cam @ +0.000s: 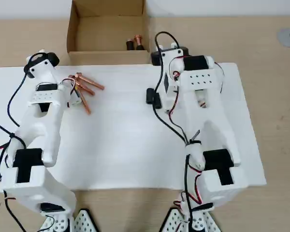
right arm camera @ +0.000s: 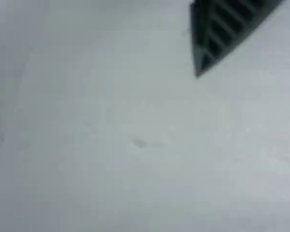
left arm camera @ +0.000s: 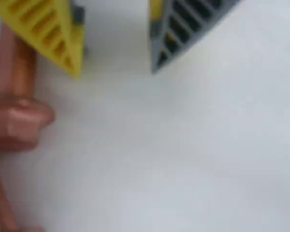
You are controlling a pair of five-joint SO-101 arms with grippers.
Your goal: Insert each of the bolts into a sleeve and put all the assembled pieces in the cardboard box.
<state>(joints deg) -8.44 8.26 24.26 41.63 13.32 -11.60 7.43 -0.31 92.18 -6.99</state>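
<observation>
Bolts (cam: 84, 87), copper, lie bunched on white sheet (cam: 125, 145), one just beside my left fingers (cam: 73, 96), which stand apart w/ nothing between. Cardboard box (cam: 77, 29) at back holds two assembled pcs (cam: 135, 44). My right fingers (cam: 154, 96) low over sheet; apart or together, can't tell.

The left arm (cam: 38, 126) and the right arm (cam: 217, 126) are both built of white, blocky printed shells, with black servo motors (cam: 27, 158) set into the joints and a white base at the near end of each. Thin black and red cables (cam: 187, 169) run loosely along the links, and a flat white plate (cam: 198, 77) on the right arm's far link carries rows of small dark holes. The left gripper (left arm camera: 116, 71) has two wedge-shaped, ribbed fingers, one yellow (left arm camera: 48, 29) and the other dark grey.
</observation>
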